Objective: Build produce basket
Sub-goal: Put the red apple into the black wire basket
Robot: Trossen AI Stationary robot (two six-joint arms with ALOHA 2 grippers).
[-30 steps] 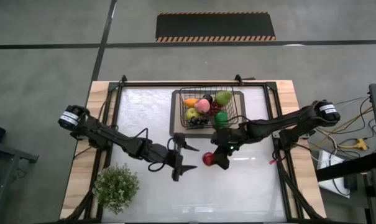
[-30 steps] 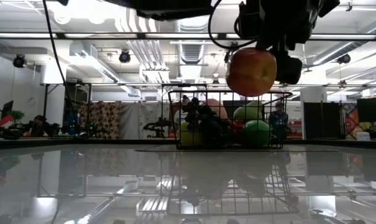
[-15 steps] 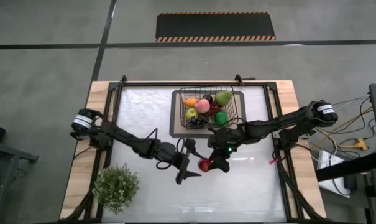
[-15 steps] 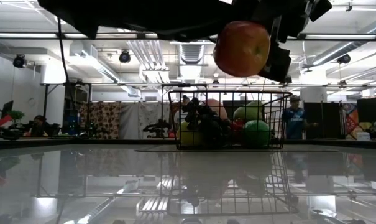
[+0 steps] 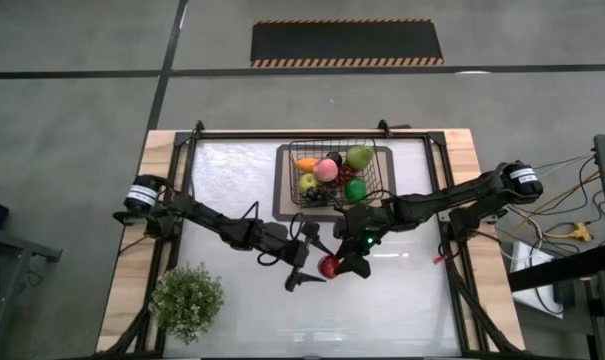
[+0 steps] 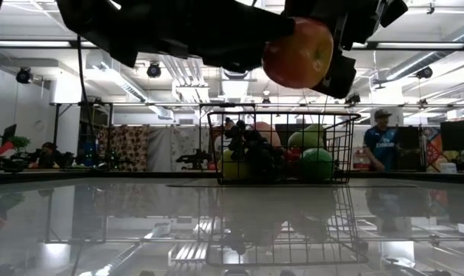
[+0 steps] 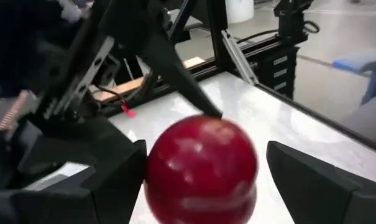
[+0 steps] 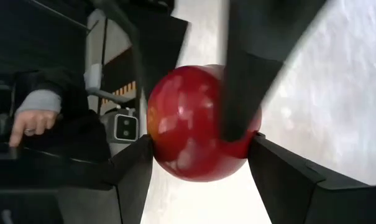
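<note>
Clamped in the right gripper [image 5: 334,266] above the table, near of the basket [image 5: 383,188], a red apple [image 5: 329,266] is flanked by the left gripper's [image 5: 315,263] spread fingers.

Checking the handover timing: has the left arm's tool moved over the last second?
Yes. In the high view the left tool has moved right, away from the bushy green potted plant, and now flanks the red apple.
</note>
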